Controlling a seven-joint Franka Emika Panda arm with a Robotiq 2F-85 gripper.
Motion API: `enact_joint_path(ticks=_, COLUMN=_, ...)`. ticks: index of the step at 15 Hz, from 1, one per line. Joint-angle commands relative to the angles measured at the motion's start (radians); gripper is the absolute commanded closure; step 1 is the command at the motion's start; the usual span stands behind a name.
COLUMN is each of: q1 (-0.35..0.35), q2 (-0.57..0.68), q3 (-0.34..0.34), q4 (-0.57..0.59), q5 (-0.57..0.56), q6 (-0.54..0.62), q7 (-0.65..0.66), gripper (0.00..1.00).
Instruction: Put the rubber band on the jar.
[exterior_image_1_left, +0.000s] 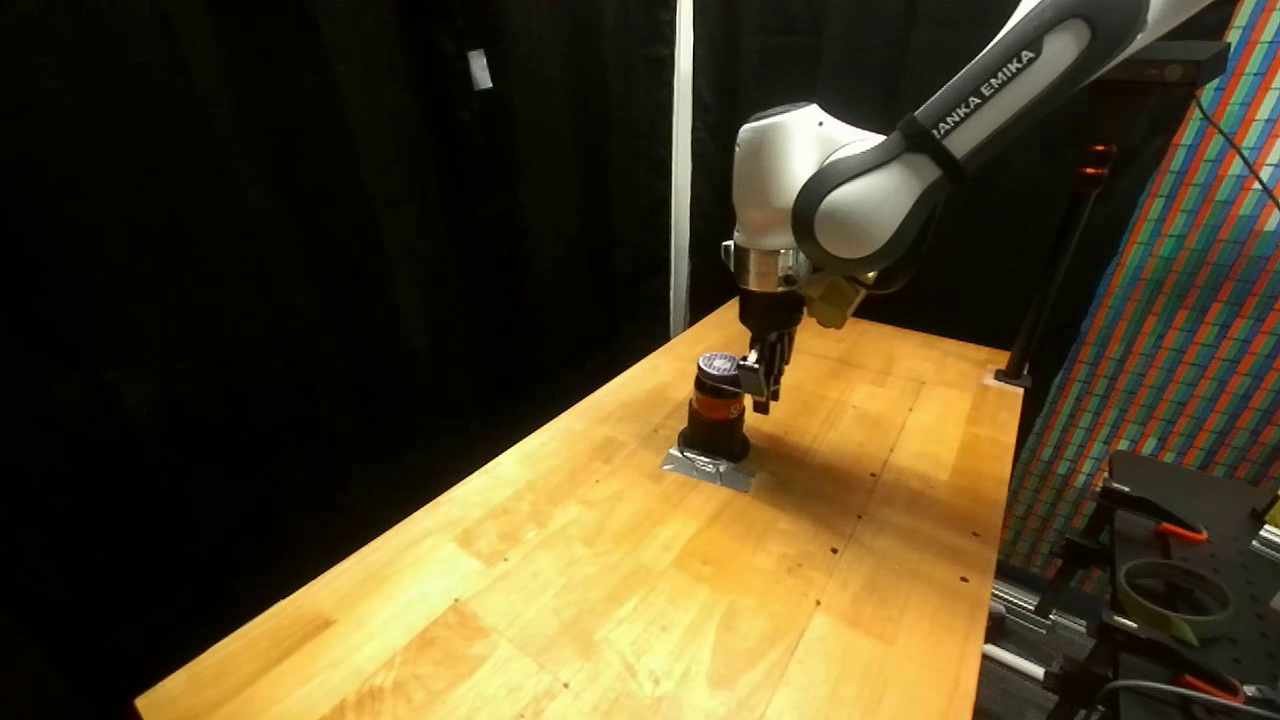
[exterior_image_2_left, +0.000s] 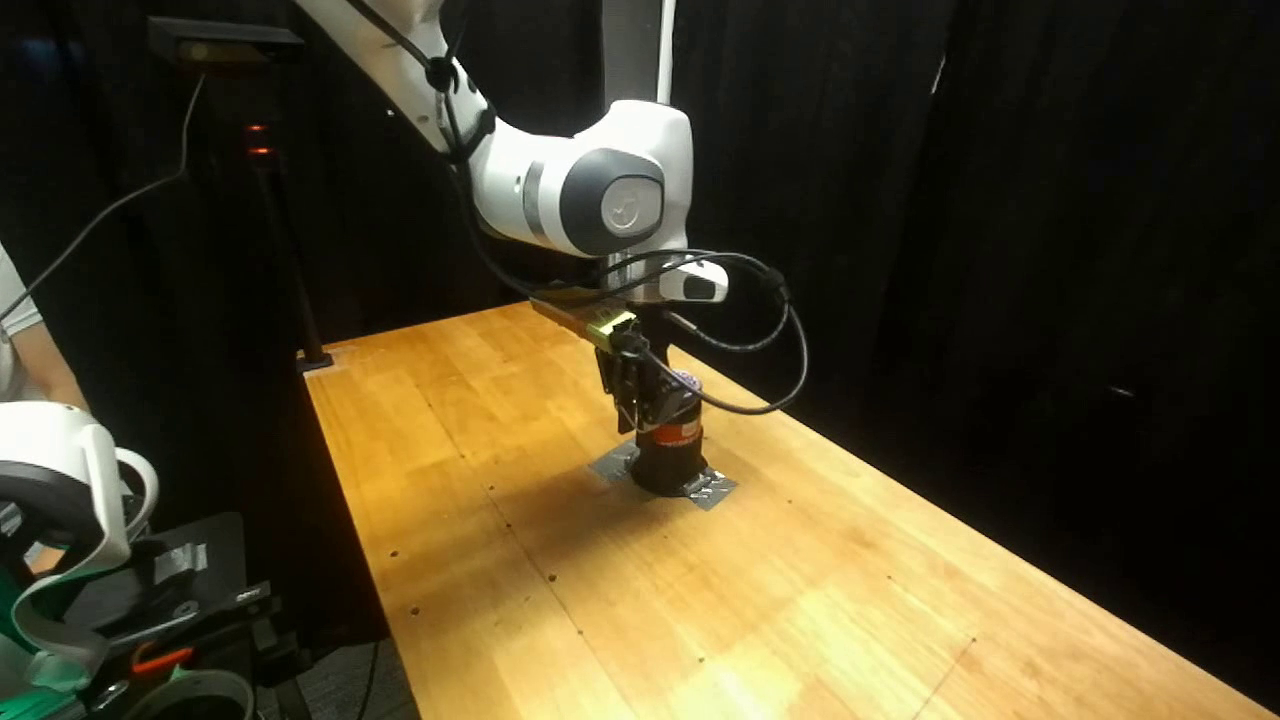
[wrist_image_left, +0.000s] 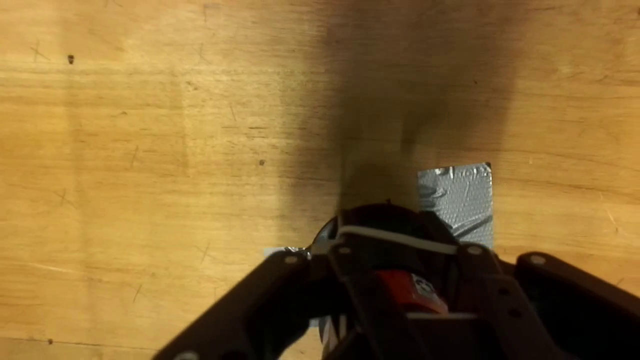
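Observation:
The jar, dark with an orange-red stripe and a patterned top, stands upright on the table in both exterior views (exterior_image_1_left: 718, 408) (exterior_image_2_left: 672, 450). In the wrist view its red stripe (wrist_image_left: 412, 291) shows between the fingers. My gripper (exterior_image_1_left: 764, 388) is down beside the jar's upper part, and its fingers are close against it in an exterior view (exterior_image_2_left: 642, 412). In the wrist view the fingers (wrist_image_left: 404, 250) are apart. The rubber band (wrist_image_left: 397, 238), a pale strip, is stretched between them. Whether it goes round the jar is partly hidden by the fingers.
Grey tape (exterior_image_1_left: 708, 468) holds the jar's base to the wooden table (exterior_image_1_left: 600, 600). A black post (exterior_image_2_left: 285, 260) stands at a far table corner. A cart with a tape roll (exterior_image_1_left: 1175, 598) stands beside the table. Cables (exterior_image_2_left: 800, 345) loop out from the wrist.

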Motion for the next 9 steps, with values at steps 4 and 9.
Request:
enact_joint_path(ticks=4, q1=0.039, q2=-0.172, q3=-0.040, q4=-0.319, q5=-0.062, q6=0.431, q7=0.125, gripper=0.87)
enact_joint_path(ticks=9, q1=0.148, q2=-0.212, q3=-0.198, q4=-0.468, q5=-0.259, q6=0.698, q7=0.316, gripper=0.86)
